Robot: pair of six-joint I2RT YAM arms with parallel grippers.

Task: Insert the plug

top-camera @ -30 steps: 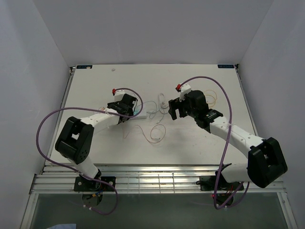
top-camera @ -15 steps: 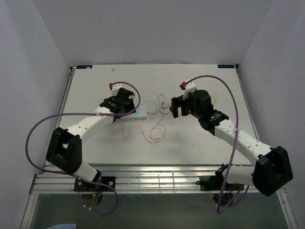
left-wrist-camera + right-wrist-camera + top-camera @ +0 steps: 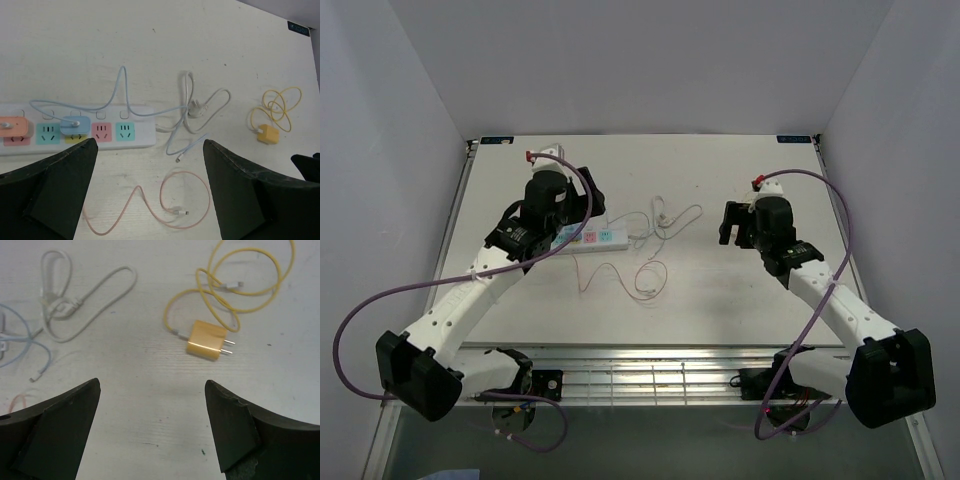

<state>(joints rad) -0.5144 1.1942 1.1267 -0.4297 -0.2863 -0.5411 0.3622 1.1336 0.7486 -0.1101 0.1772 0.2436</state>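
Observation:
A yellow plug (image 3: 206,341) with a coiled yellow cable (image 3: 250,285) lies loose on the table, prongs bare. My right gripper (image 3: 152,384) hovers open just short of it, nothing between its fingers. The white power strip (image 3: 137,131) (image 3: 590,238) carries a blue plug (image 3: 74,126) and an orange plug (image 3: 12,125) in its sockets; a pink and a teal socket are free. My left gripper (image 3: 150,145) (image 3: 582,205) is open above the strip's right end, holding nothing. The yellow plug (image 3: 267,134) also shows far right in the left wrist view.
A pink cable (image 3: 165,210) (image 3: 645,280) loops on the table in front of the strip. A white cord (image 3: 195,107) and a light blue cable (image 3: 120,95) tangle at the strip's right end. White walls enclose the table (image 3: 700,310).
My left gripper has opened and drawn up from the power strip. My right arm has swung right, from the table's middle to over the yellow plug.

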